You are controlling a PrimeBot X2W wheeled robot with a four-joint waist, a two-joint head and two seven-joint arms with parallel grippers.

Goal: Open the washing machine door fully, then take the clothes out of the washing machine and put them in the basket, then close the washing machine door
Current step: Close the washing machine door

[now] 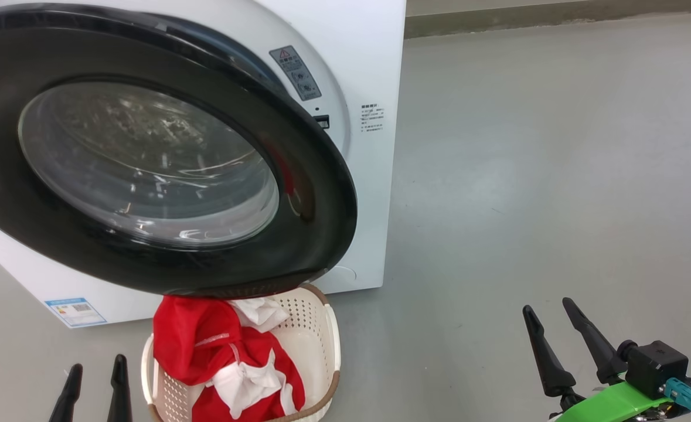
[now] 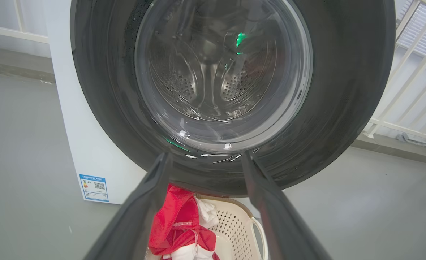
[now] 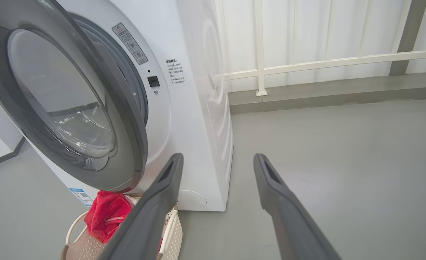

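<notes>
Floor (image 1: 527, 176) stretches right; door (image 1: 146, 164) seemingly overhangs basket (image 1: 313, 337).

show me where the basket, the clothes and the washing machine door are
the basket (image 1: 313, 343): head view, bare cream inner wall on its right side.
the clothes (image 1: 198, 343): head view, red fabric heaped in the basket.
the washing machine door (image 1: 146, 161): head view, middle of its clear glass bowl.
</notes>
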